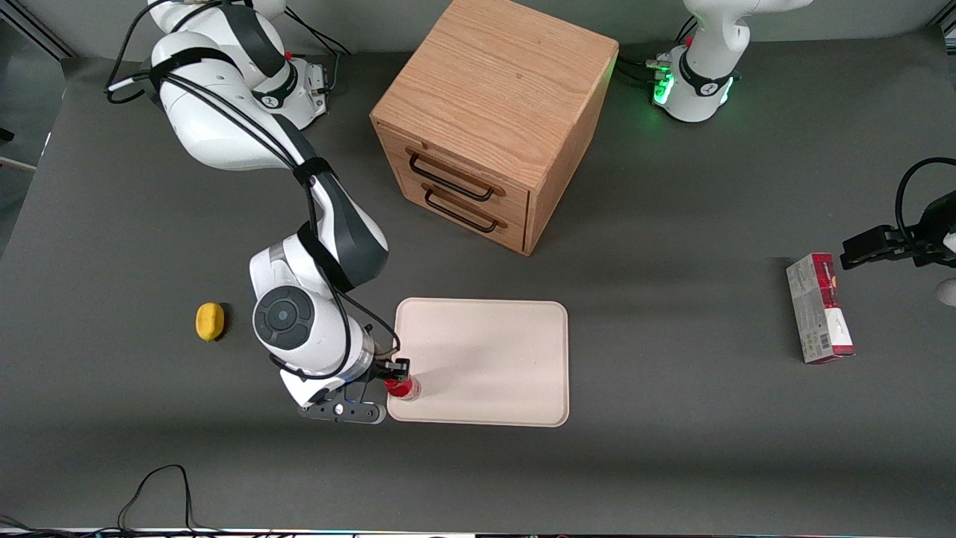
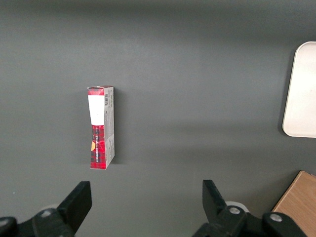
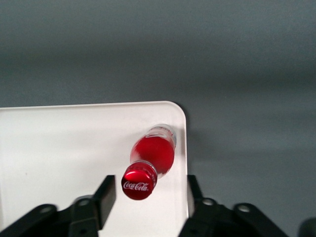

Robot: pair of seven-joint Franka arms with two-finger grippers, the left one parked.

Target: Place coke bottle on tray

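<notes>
The coke bottle [image 1: 402,388] is small and red, with a red cap and a clear base. It stands on the cream-white tray [image 1: 493,351], close to the tray's corner nearest the front camera at the working arm's end. In the right wrist view the bottle [image 3: 148,165] shows from above, its cap bearing white script, just inside the tray's rounded corner [image 3: 59,148]. My gripper [image 1: 394,377] hovers over it, open. The gripper [image 3: 149,196] has one finger on each side of the cap, and a gap shows on both sides.
A wooden drawer cabinet [image 1: 493,119] stands farther from the front camera than the tray. A yellow lemon-like object [image 1: 210,321] lies beside the working arm. A red-and-grey carton [image 1: 819,308] lies toward the parked arm's end; the left wrist view also shows this carton [image 2: 101,127].
</notes>
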